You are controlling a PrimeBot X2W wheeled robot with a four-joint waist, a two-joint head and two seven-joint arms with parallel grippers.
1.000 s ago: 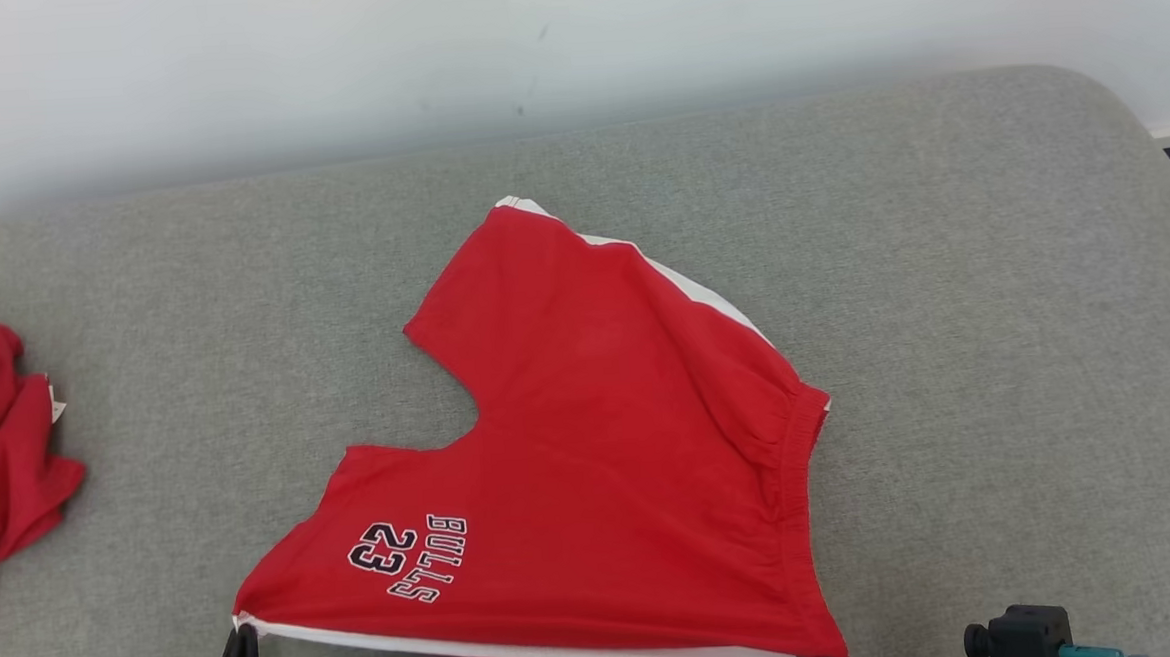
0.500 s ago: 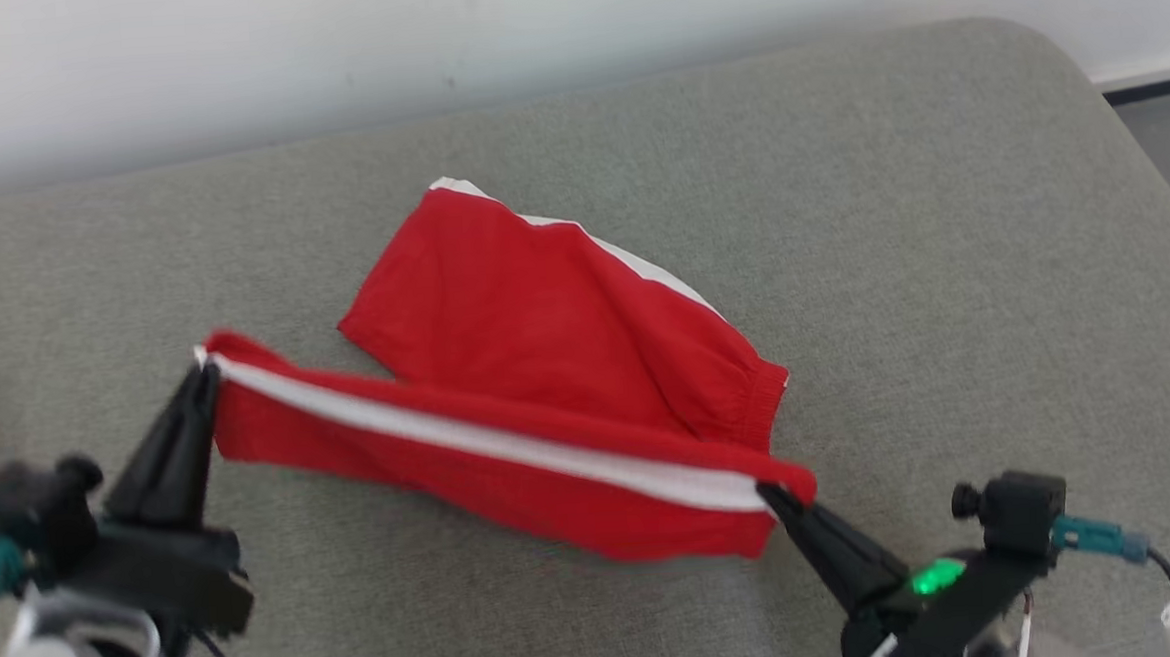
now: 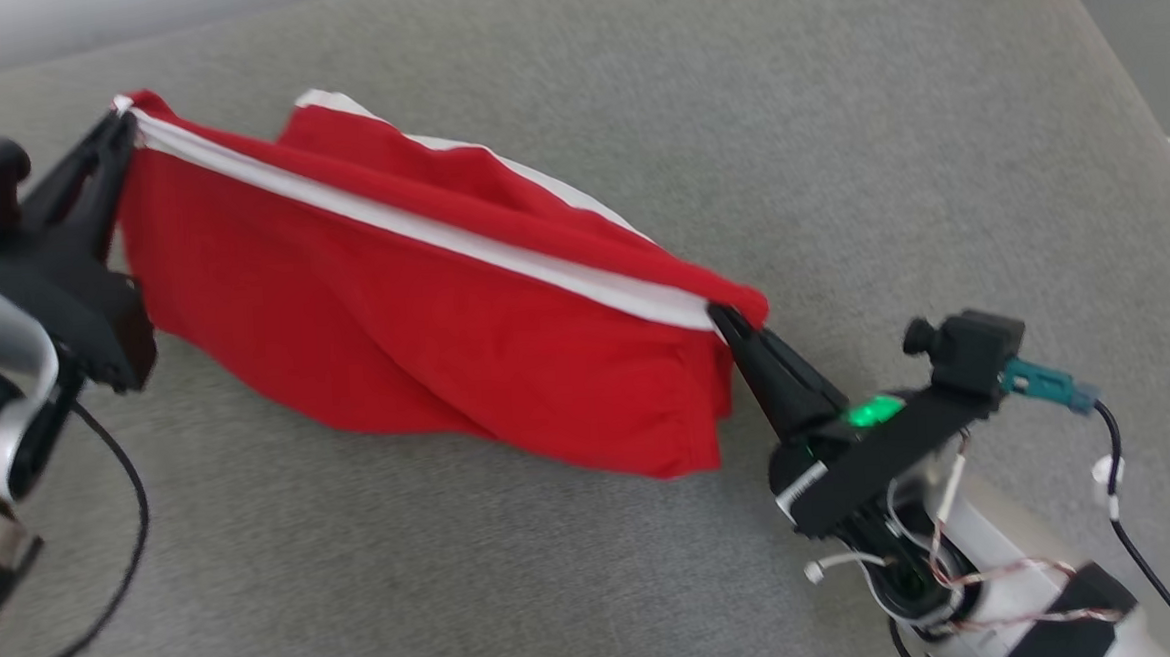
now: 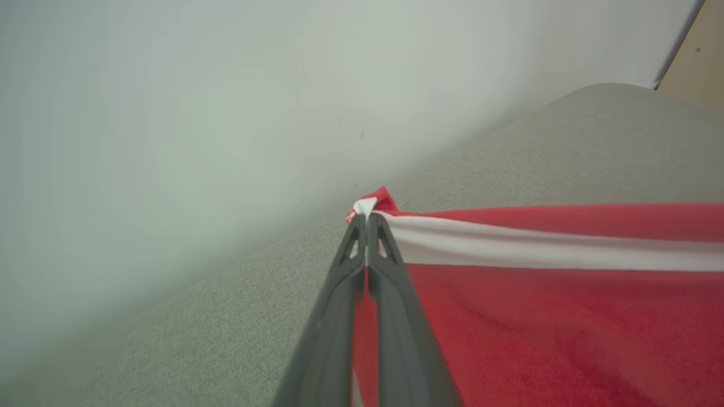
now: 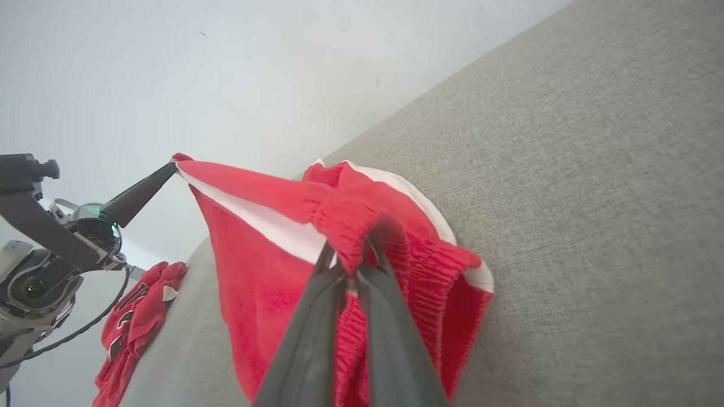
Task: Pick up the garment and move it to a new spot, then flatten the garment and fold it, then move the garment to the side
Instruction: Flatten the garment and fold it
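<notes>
Nearest the robot: the right arm's wrist w/ loose wires (image 3: pixel 942 550). Then the right claw (image 3: pixel 719 313), pinched shut on the elastic waistband corner of the red shorts (image 3: pixel 424 317). Further off & higher, the left claw (image 3: pixel 124 120) is clamped shut on the leg-hem corner.

So the white side stripe is pulled taut between the two claws. That's the long axis, running diagonal from near-right to far-left. One leg hangs off that line like a curtain. The other leg lies flat on the grey cushion (image 3: pixel 885 132) just beyond it, on the far side.

Imo that's what the fold turns on: the flat leg is away from both claws, so the held edge prob has to go forward & down over it. Right claw sits nearer it, tbh.

Hard to tell:
- whether the hanging hem touches the cushion
- most of the flat leg, hidden behind the raised one
- left arm, cut off at the frame edge

Past the left claw there's another red heap (image 5: pixel 136 322), then the pale wall (image 4: pixel 169 113).
</notes>
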